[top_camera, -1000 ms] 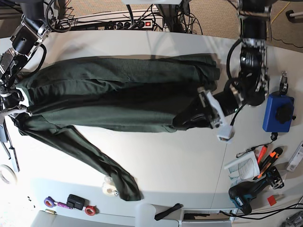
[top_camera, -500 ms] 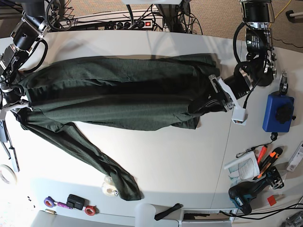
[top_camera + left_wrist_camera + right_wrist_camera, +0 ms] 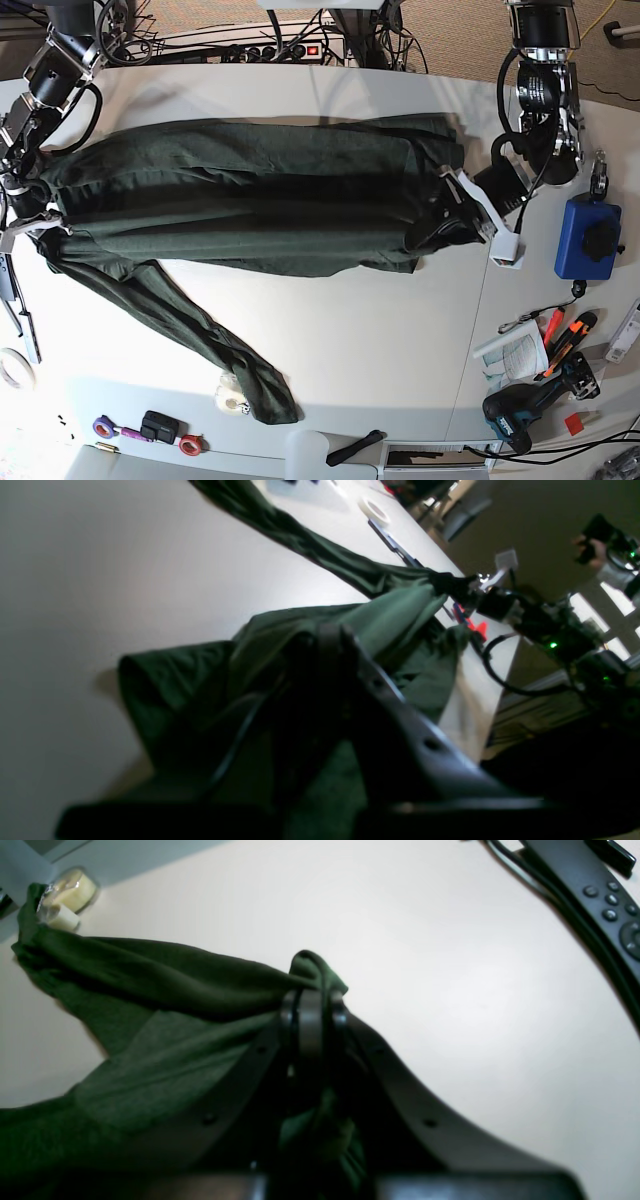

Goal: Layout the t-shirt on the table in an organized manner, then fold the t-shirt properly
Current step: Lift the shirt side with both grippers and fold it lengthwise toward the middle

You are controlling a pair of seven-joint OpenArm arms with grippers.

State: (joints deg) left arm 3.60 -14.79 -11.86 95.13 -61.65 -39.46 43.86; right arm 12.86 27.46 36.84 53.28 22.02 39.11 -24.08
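Dark green t-shirt [image 3: 240, 200] lying stretched across the white table [image 3: 380, 330] between both arms, left gripper [image 3: 440, 228] raised, clamping one end, right gripper [image 3: 312, 1005] pinching the opposite edge, one sleeve trailing below.

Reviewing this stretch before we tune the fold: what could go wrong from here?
1. Both grippers, left and right, are shut on the shirt and hold it taut; a hard pull may slip a grip.
2. One sleeve trails toward the near edge and ends beside a tape roll; dragging could sweep it along.
3. The blue pouch sits close to the left arm; a swing might hit it.
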